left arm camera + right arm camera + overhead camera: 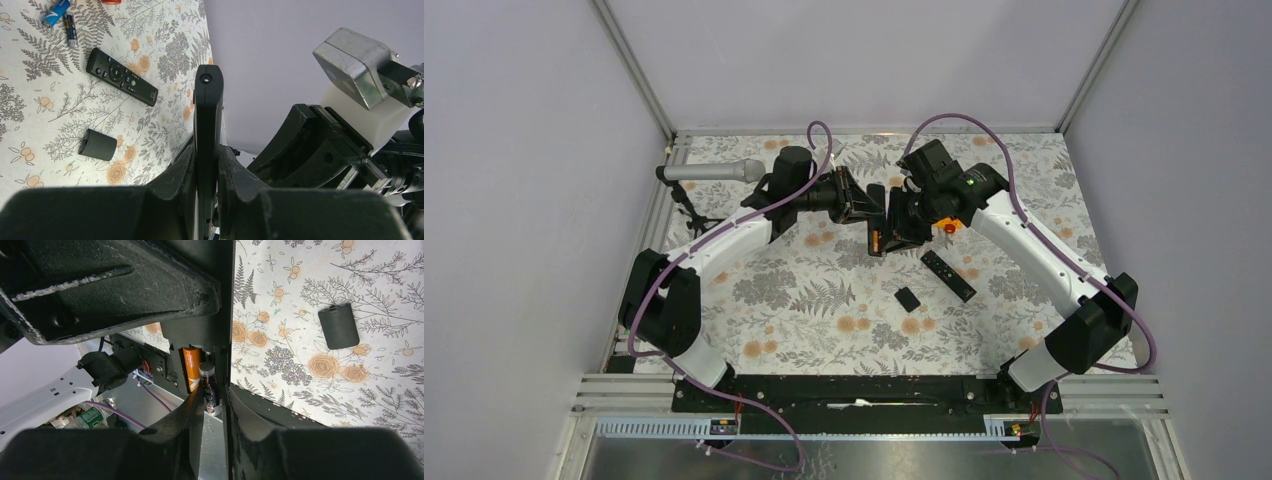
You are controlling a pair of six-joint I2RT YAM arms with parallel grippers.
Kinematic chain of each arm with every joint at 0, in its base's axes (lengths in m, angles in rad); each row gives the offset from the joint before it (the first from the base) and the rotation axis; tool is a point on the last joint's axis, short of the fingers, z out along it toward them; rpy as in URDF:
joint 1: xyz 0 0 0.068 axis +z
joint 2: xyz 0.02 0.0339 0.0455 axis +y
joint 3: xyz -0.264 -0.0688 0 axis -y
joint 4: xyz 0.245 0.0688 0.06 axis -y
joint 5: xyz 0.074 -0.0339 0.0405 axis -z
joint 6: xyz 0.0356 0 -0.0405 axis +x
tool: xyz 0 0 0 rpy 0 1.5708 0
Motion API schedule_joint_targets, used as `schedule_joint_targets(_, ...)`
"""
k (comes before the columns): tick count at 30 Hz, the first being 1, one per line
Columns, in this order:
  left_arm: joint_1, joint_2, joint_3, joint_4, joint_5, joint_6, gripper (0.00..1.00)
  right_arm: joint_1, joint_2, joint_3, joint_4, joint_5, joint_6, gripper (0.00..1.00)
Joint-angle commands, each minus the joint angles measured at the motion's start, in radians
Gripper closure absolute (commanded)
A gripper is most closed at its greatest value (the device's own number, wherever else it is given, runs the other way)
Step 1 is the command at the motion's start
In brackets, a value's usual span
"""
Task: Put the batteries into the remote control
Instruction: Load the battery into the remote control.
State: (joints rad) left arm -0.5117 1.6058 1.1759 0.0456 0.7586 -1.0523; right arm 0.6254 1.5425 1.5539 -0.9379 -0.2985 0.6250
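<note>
Two batteries show at the open end of the remote control (197, 332); an orange battery (191, 367) lies inside the bay, and a dark battery (210, 390) sits right beside it with its top end at the bay. The remote control is up in the air over the middle of the bench (804, 320), between the two arms.

The left gripper (206, 160) is pressed tight on the remote control, one finger on each flat side, and the remote stands up out of it like a thin black stick. The right gripper (212, 405) has the dark battery between its fingers; the fingers sit very close on both sides of it, but I cannot tell if they squeeze it or are just off it. The two grippers are almost nose to nose.

Down on the bench lies the small black cover (339, 326), flat and alone on the flower cloth. Near it lies a second remote (121, 76) with its buttons facing up. A bit further off lie two more cells close together, a blue battery (55, 13) and a thin loose battery (70, 29). A grey microphone (714, 172) stands at the far left side of the bench, well apart from all of these.
</note>
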Motion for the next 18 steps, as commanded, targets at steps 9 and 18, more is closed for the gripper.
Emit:
schedule_joint_targets(9, 0.015, -0.019, 0.046, 0.021, 0.075, -0.039, 1.0, -0.006, 0.025, 0.064, -0.016, 0.02, -0.013, 0.67)
schedule_joint_targets(18, 0.031, -0.015, 0.025, 0.074, 0.072, -0.07, 1.0, -0.015, -0.012, 0.062, 0.042, -0.001, 0.032, 0.46)
